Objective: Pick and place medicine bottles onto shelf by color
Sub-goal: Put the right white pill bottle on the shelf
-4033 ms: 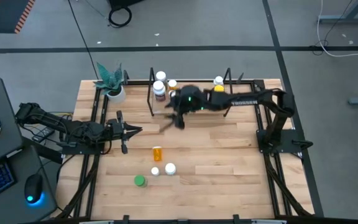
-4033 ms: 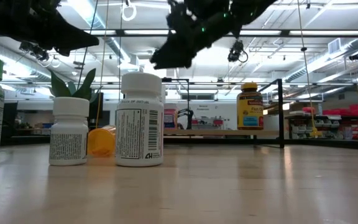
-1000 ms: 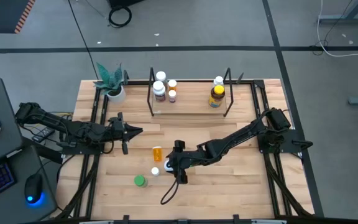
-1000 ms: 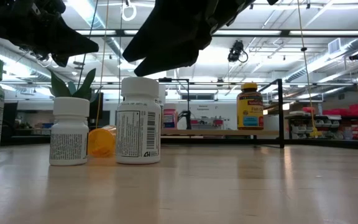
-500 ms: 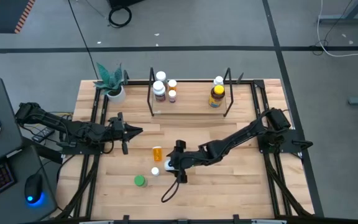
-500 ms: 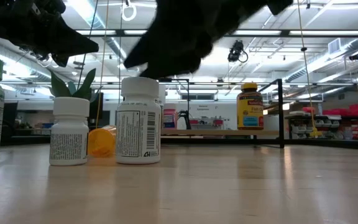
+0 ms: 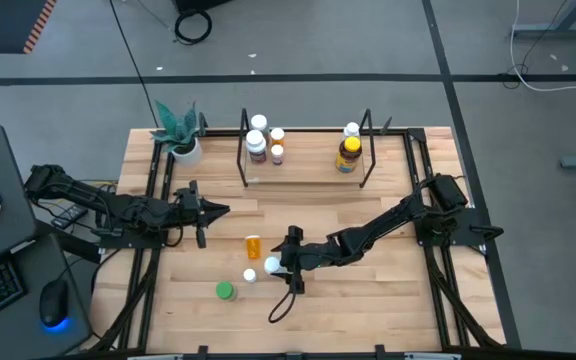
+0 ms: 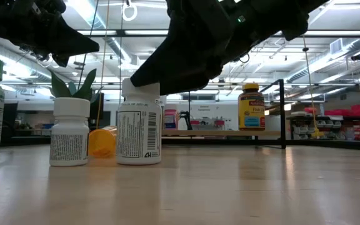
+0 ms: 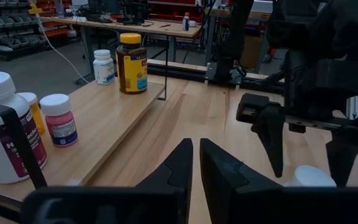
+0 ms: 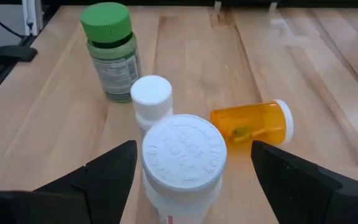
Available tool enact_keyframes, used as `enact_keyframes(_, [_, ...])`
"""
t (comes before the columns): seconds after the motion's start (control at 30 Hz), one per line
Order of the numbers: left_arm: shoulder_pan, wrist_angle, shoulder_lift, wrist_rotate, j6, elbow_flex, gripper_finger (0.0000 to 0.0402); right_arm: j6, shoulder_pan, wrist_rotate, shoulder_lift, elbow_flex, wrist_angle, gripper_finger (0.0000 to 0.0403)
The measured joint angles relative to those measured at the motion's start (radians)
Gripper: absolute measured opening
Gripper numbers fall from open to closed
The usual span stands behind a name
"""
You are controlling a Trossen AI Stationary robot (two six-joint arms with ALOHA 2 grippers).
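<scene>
The right gripper (image 10: 185,171) has its fingers spread wide on either side of a large white-capped bottle (image 10: 182,163), not clamped on it. Its wrist camera shows that cap between the two fingers (image 10: 107,171); from overhead the cap shows plainly at the gripper's left. The table-level camera shows the bottle (image 8: 139,128) upright, label facing out.

Just beside it stands a smaller white bottle (image 10: 151,99), then a green-capped bottle (image 10: 109,48), both upright. An orange bottle (image 10: 253,124) lies on its side nearby, white cap pointing away from the others.

Farther back, the shelf (image 7: 303,178) holds more bottles, an amber one with a yellow lid (image 7: 347,154) among them. The left gripper (image 7: 208,210) waits closed at the table's left side, near a potted plant (image 7: 180,135).
</scene>
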Motion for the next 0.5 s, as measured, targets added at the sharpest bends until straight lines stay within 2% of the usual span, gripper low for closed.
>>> enact_keyframes(0.5, [0.000, 0.000, 0.000, 0.000, 0.000, 0.000, 0.0031, -0.024, -0.014, -0.050, 0.019, -0.004, 0.043, 0.0299])
